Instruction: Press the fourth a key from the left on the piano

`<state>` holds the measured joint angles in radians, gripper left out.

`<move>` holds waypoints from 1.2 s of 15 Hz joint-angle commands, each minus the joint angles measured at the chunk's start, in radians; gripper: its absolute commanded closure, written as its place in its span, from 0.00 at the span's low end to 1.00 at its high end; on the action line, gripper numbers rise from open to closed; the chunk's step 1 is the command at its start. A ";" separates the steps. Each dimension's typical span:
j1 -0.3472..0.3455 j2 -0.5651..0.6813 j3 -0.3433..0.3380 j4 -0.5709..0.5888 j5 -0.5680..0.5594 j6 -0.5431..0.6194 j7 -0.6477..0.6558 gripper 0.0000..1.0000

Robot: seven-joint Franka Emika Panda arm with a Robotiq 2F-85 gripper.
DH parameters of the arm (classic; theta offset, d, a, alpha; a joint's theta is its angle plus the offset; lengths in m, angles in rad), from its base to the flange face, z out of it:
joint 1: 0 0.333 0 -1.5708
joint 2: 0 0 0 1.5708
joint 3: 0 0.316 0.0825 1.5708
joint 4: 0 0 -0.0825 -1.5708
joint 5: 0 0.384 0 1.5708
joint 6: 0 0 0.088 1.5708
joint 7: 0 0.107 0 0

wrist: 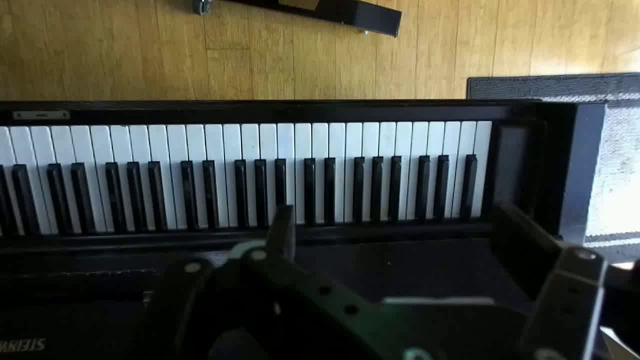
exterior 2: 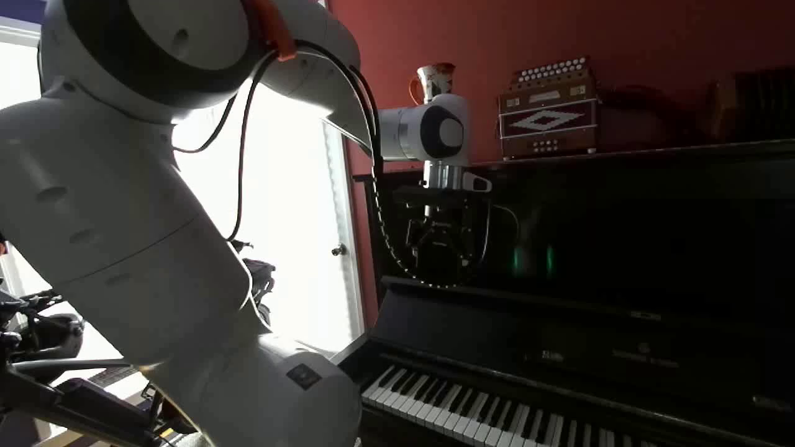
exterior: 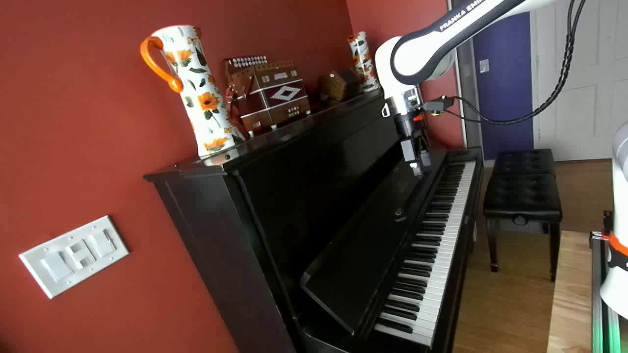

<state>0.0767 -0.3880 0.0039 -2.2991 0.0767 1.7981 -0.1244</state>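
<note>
End effector (wrist: 397,225) hangs near piano (exterior: 314,196), seemingly apart from accordion (exterior: 274,95) and bench (exterior: 524,193).

In an exterior view, glare whites out the door (exterior 2: 298,217) beside the deeply shadowed piano (exterior 2: 621,248). In the wrist view, the jaws above it are blurred; the mat (wrist: 620,150) past its end is partly overexposed.

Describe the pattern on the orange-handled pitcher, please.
Orange flowers, green leaves on white; the pitcher shows best in an exterior view.
</note>
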 commanded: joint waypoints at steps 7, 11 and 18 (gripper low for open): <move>-0.030 0.024 0.006 -0.003 -0.063 0.020 0.014 0.00; -0.081 0.095 -0.027 -0.024 -0.199 0.087 -0.026 0.00; -0.160 0.242 -0.123 -0.129 -0.264 0.360 -0.142 0.00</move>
<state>-0.0604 -0.1924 -0.0851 -2.3801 -0.1782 2.0581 -0.1997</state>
